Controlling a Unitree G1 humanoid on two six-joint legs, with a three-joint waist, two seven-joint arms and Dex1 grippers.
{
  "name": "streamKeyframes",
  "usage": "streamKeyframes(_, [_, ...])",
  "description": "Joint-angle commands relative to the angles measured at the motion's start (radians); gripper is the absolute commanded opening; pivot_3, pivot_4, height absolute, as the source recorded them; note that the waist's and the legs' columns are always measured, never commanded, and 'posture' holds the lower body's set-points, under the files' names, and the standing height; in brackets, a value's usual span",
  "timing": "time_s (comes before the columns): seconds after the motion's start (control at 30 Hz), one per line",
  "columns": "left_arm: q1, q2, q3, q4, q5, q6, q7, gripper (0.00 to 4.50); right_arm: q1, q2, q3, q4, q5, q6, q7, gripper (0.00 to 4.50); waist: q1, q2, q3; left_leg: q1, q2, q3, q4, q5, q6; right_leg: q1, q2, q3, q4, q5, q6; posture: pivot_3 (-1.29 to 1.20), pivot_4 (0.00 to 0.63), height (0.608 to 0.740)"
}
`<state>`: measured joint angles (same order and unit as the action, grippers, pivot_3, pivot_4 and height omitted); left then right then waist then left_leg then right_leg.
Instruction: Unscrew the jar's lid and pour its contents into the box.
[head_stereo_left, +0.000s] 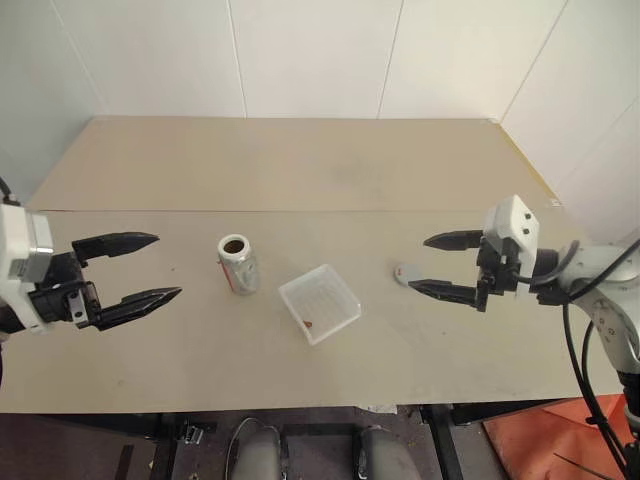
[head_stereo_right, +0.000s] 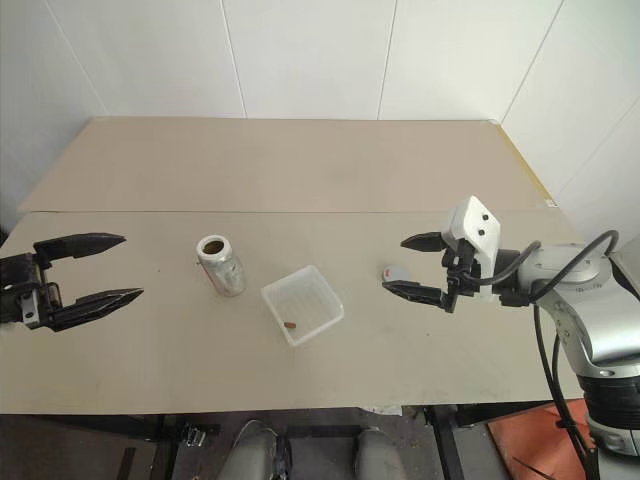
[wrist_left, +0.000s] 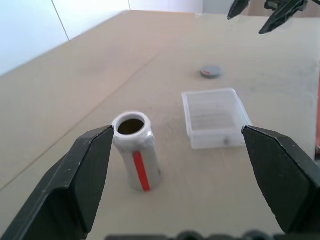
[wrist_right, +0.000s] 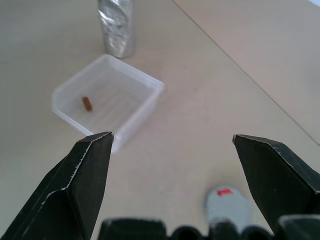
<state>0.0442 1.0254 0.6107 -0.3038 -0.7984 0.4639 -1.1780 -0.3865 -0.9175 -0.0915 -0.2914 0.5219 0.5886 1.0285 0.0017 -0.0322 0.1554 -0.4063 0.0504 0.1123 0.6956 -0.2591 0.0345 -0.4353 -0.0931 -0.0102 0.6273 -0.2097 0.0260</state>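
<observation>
**Jar emptied, lid off: the job looks all but finished**

The jar (head_stereo_left: 238, 263) stands upright and uncapped on the table (head_stereo_left: 300, 160), just beside the box (head_stereo_left: 320, 303), where a reddish-brown bit (wrist_right: 87, 103) lies. The lid (head_stereo_right: 396, 273) rests near the right gripper (head_stereo_left: 440, 264). Both it and the left gripper (head_stereo_left: 140, 270) hang wide apart, holding nothing. Little seems left to do.

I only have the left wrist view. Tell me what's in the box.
Observer: One small reddish-brown bit lies in the box.
Operator: Give me the lid's face.
Observer: The lid lies flat on the table, a red mark on top.
Operator: Report the right gripper.
Observer: The right gripper is open and holds nothing, the lid just beside its lower finger.
</observation>
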Motion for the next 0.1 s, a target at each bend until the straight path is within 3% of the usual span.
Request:
streamKeyframes(0.03, [-0.020, -0.017, -0.035, -0.019, 0.010, -0.009, 0.004, 4.46, 0.003, -0.002, -0.043, -0.027, -0.004, -0.003, -0.034, 4.50, -0.002, 0.000, 0.000, 0.000, 0.000, 0.000, -0.001, 0.000, 0.000, 0.000, 0.000, 0.000, 0.000, 0.000, 0.000, 0.00, 0.150, 0.740])
streamKeyframes(0.1, [-0.035, -0.027, -0.052, -0.025, 0.006, -0.005, 0.012, 4.46, 0.017, -0.008, -0.060, -0.062, 0.023, 0.032, -0.043, 4.50, -0.003, 0.000, 0.000, 0.000, 0.000, 0.000, -0.001, 0.000, 0.000, -0.001, 0.001, 0.000, 0.000, 0.000, 0.000, 0.00, 0.150, 0.740])
